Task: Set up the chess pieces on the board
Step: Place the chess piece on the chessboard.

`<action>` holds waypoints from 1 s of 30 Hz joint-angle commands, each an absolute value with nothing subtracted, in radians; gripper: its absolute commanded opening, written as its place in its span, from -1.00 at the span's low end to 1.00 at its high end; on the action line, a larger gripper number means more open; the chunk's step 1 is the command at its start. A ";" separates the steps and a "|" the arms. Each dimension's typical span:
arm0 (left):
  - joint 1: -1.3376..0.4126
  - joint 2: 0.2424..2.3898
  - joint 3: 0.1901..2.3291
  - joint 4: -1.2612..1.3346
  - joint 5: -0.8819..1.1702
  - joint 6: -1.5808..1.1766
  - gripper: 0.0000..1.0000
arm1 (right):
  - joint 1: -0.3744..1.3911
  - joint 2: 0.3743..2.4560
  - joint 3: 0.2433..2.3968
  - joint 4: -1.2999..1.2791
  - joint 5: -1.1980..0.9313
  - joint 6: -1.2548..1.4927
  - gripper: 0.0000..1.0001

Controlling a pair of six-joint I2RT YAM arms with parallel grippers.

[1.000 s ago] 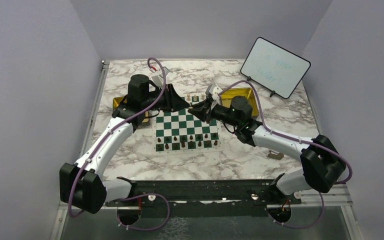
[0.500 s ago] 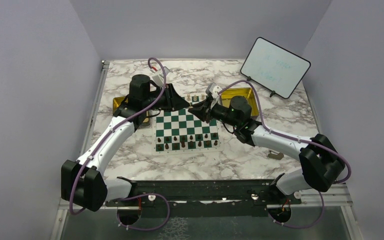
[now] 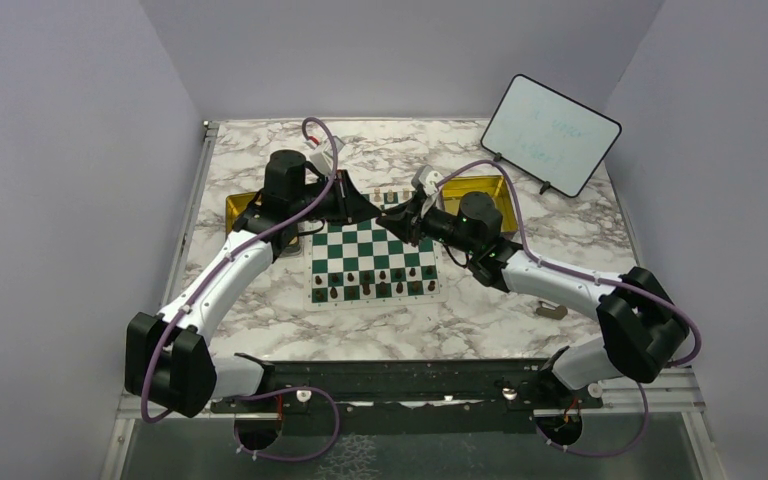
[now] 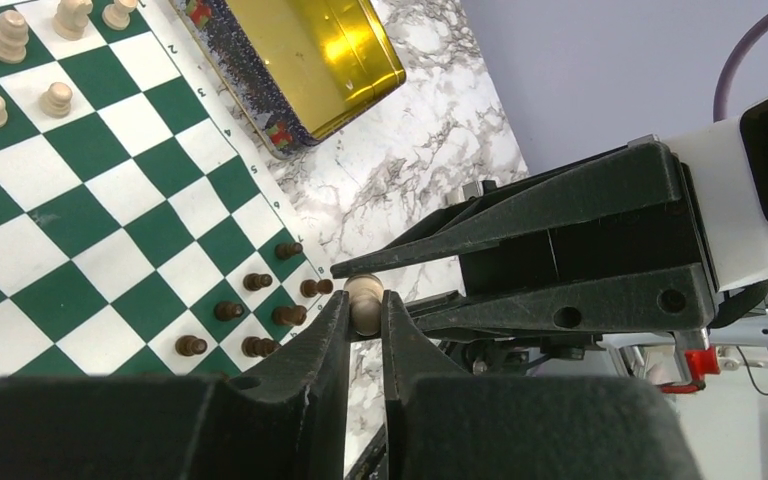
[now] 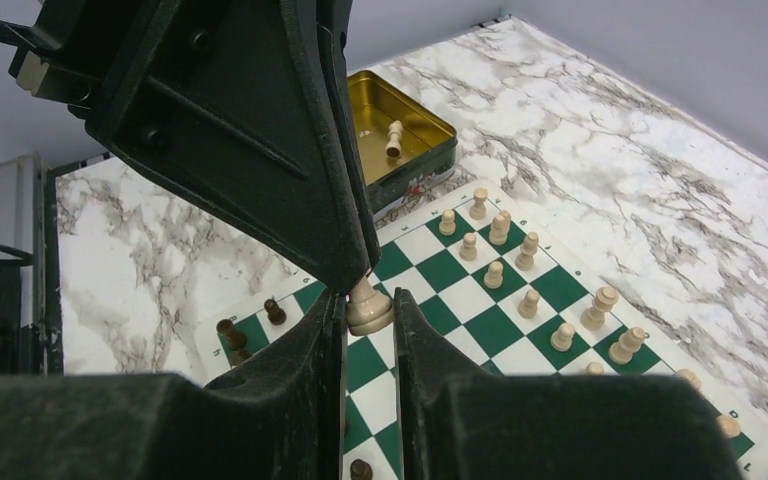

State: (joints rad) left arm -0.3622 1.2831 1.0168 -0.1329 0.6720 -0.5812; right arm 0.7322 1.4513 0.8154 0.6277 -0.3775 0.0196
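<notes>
far rows of the board (image 3: 374, 262) are mostly hidden.

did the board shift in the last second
No. The board lies where it was, with the same gap to the whiteboard.

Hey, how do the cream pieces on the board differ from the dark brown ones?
Colour: the cream pieces are pale tan, the dark brown pieces nearly black-brown. Place: the cream pieces stand on the far rows of the board, the dark brown pieces on its near rows. Both sets stand upright, each piece smaller than its square.
</notes>
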 commanded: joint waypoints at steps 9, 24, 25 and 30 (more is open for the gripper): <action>-0.397 1.315 1.052 -0.200 0.536 -0.476 -0.82 | 0.738 1.378 0.723 0.612 -0.293 0.049 0.07; -0.598 1.581 1.176 -0.282 0.093 -0.358 -0.83 | 0.738 1.066 0.667 0.222 0.062 0.150 1.00; -0.609 1.603 1.182 -0.282 0.070 -0.358 -0.82 | 0.738 1.050 0.666 0.210 0.088 0.153 1.00; -0.646 1.693 1.203 -0.279 -0.052 -0.357 -0.81 | 0.738 0.975 0.652 0.155 0.204 0.179 1.00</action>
